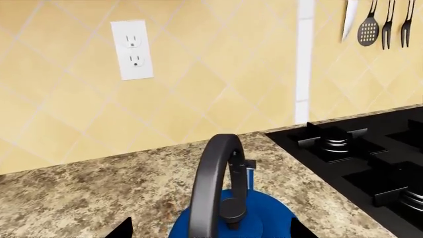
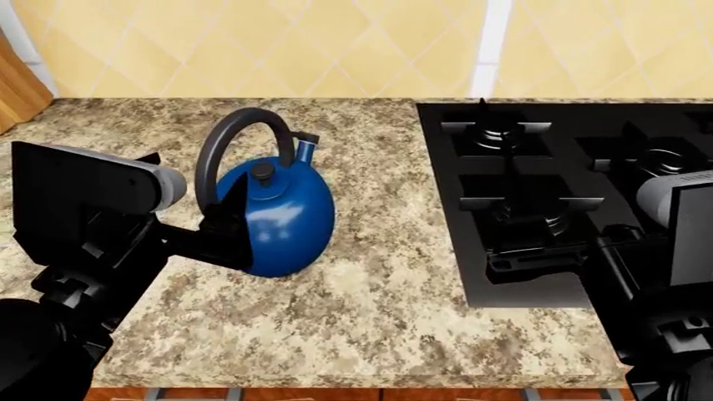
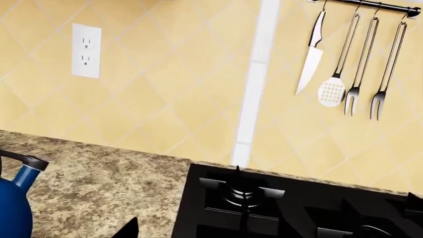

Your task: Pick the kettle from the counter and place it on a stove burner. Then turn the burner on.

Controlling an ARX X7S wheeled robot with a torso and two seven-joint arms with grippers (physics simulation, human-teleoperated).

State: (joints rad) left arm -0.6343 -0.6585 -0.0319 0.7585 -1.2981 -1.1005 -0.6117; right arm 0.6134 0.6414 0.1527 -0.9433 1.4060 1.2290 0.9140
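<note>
The blue kettle [image 2: 279,213] with its black arched handle [image 2: 229,134] stands upright on the granite counter [image 2: 368,292], left of the black stove [image 2: 446,251]. My left gripper [image 2: 240,230] is open, with its jaws facing the kettle's handle [image 1: 215,173]. My right gripper [image 2: 535,251] is open and empty, low over the stove's front left part near a burner [image 2: 523,209]. Another burner [image 3: 243,194] shows in the right wrist view, with the kettle's spout [image 3: 29,171] at that view's edge.
A tiled wall runs behind the counter, with a white outlet [image 1: 132,49] and a knife and utensils hanging on a rail [image 3: 350,64]. A wooden cabinet side [image 2: 17,83] stands at the far left. The counter's front edge [image 2: 368,388] is near me.
</note>
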